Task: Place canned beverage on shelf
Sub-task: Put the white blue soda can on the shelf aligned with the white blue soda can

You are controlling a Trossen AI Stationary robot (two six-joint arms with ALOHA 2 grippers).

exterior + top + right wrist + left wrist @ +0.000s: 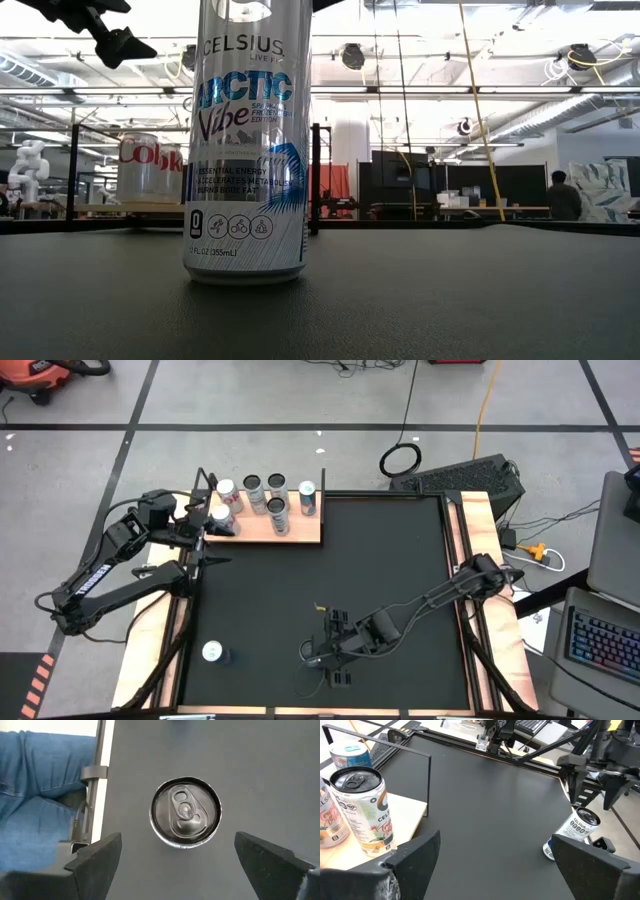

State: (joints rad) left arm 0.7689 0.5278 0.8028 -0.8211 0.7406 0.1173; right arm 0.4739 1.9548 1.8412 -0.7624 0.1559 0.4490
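Observation:
A silver-and-blue Celsius can (248, 150) stands upright on the black mat (380, 560) near its near edge. My right gripper (176, 844) hangs open above it and points down. One finger stands on each side of the can's top (186, 813), apart from it. In the high view my right gripper (338, 658) hides this can. The light-wood shelf (300, 532) lies at the mat's far left with several cans (253, 490) standing on it. My left gripper (495, 865) is open and empty at the shelf's left end, beside a palm-print can (362, 810).
Another can (213, 652) stands on the mat at the near left; it also shows in the left wrist view (570, 832). Thin black rods (429, 780) rise at the shelf's corners. A person's legs in jeans (40, 795) are just beyond the near edge. The mat's middle is bare.

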